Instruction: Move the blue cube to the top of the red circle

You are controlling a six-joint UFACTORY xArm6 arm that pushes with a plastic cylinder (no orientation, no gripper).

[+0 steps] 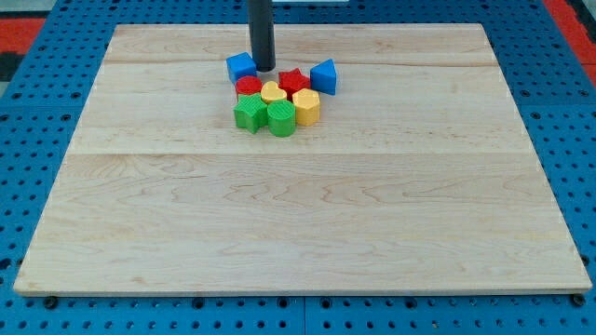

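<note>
Near the table's (298,233) top edge, the blue cube (240,66) sits just above the red circle (248,86), touching it. The tip (264,70), a bare rod with no jaws, stands just right of the cube. The placing step looks nearly finished; at most a small leftward nudge remains.

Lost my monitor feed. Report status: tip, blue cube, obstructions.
My tip just right of blue cube, apparently touching. Cube sits directly above red circle. Red star to the tip's lower right.

Blue cube (241,66) lies touching the red circle's (248,86) top edge.
</note>
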